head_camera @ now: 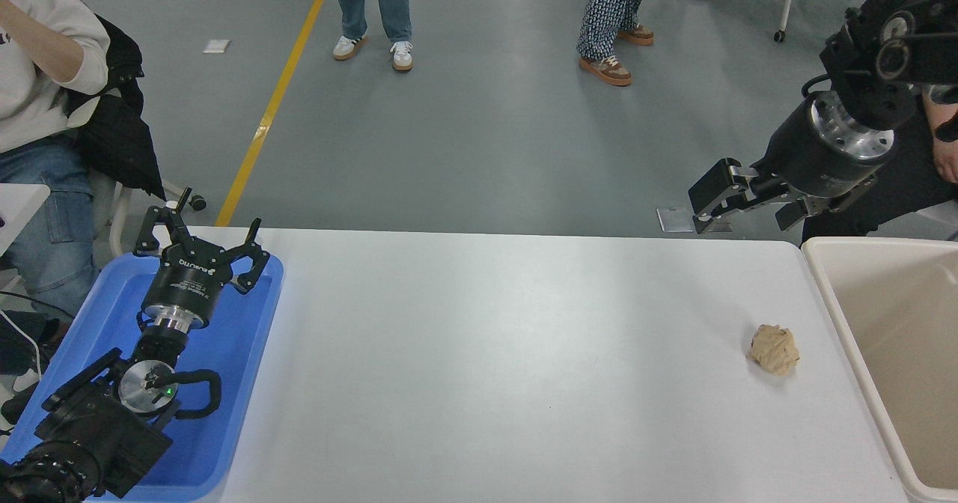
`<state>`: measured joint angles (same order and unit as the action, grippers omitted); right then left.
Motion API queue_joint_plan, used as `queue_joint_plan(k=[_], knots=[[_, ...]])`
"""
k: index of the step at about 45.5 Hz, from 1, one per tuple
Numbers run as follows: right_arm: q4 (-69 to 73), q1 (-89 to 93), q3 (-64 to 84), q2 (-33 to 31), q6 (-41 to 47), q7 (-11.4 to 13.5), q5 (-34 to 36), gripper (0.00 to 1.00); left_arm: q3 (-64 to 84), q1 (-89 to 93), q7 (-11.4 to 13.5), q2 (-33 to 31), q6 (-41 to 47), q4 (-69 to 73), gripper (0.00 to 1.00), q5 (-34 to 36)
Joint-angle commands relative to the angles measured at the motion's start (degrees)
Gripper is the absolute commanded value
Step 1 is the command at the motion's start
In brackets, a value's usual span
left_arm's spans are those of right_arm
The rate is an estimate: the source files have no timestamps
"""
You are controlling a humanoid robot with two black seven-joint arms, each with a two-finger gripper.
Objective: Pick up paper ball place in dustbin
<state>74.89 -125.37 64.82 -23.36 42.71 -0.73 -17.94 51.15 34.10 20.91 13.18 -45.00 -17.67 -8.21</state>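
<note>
The tan-brown paper ball (775, 348) lies on the white table (486, 368) near its right end. The beige dustbin (828, 287) stands right of the table's edge, a short way right of the ball. My right gripper (742, 215) hangs in the air above the table's far right edge, behind the ball and well above it. It is open, empty, and its fingers point left and down. My left arm is parked at the lower left, with its gripper (206, 226) open and empty over the blue tray (232, 413).
A seated person (45, 76) is at the far left beside the tray. Two people's legs (374, 9) stand on the grey floor beyond the table. Another person's hand (944, 155) shows at the right edge behind my right arm.
</note>
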Motion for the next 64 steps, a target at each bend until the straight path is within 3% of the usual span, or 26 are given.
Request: queue_joint_plan(k=[1,64], knots=[[0.0,0.2,0.0,-0.1,0.0,-0.1,0.0,1.0,0.0,0.0,-0.1,0.0,0.0,0.0,1.0,-0.1],[-0.6,3.3,0.5,-1.7,-0.5,-0.1,0.0,1.0,0.0,0.0,0.0,0.0,0.0,0.0,1.0,0.0]])
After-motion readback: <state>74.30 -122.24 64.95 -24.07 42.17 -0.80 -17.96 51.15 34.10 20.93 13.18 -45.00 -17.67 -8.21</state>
